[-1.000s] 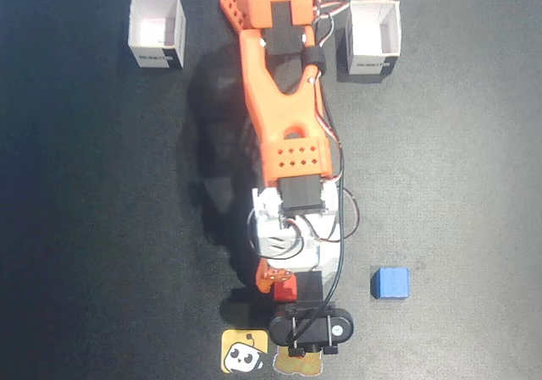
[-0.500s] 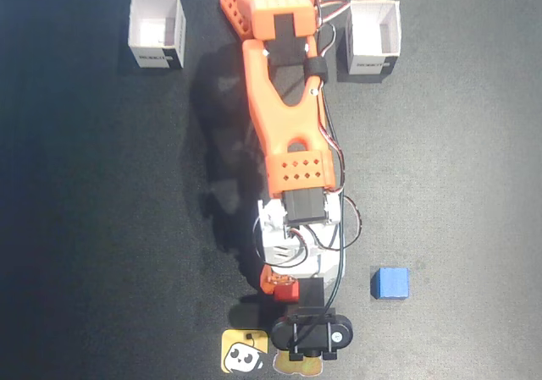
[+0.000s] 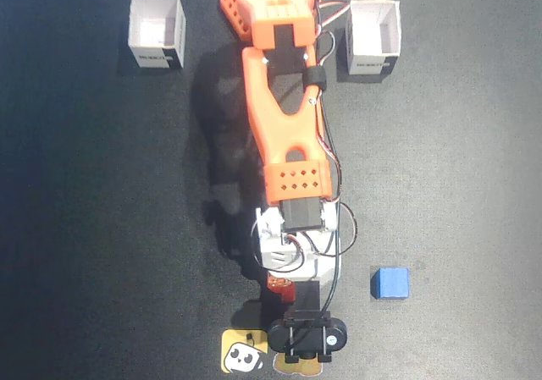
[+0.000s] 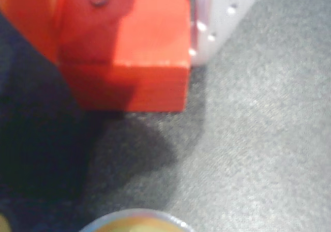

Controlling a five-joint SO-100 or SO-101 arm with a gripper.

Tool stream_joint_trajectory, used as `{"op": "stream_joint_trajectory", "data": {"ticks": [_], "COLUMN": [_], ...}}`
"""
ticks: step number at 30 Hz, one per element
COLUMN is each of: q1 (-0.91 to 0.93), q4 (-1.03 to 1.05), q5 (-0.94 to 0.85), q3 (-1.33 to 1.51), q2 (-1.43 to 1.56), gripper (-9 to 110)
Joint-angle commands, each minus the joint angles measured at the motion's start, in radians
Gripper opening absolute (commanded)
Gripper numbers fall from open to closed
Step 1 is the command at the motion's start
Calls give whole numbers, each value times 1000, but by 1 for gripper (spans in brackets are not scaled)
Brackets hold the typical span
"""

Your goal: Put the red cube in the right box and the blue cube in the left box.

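Fingers [image 4: 129,35] pinch bright-red, square-faced red cube [image 4: 150,61].

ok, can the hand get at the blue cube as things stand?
Probably not right away. In the wrist view the hand looks shut on the red cube, so it's occupied. The blue cube sits in open mat off to the right in the fixed view, nothing beside it, so the path itself looks free.

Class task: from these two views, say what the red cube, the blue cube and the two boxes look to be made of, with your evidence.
Red cube: probably painted wood or plastic; smooth, matte, crisp edges.
Blue cube: likely the same; flat, even colour, too small to be sure.
Left box and right box in the fixed view: likely thin white cardboard; thin straight walls, open tops, a dark printed band.
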Motion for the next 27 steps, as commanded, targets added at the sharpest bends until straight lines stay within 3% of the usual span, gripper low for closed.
{"op": "stream_joint_trajectory", "data": {"ticks": [1, 11, 27], "q1": [6, 31, 137], "q4": [-12, 81, -18], "q5": [-14, -60, -127], "q3": [-55, -29, 465], "q2": [17, 137, 597], "gripper": [11, 12, 12]}}
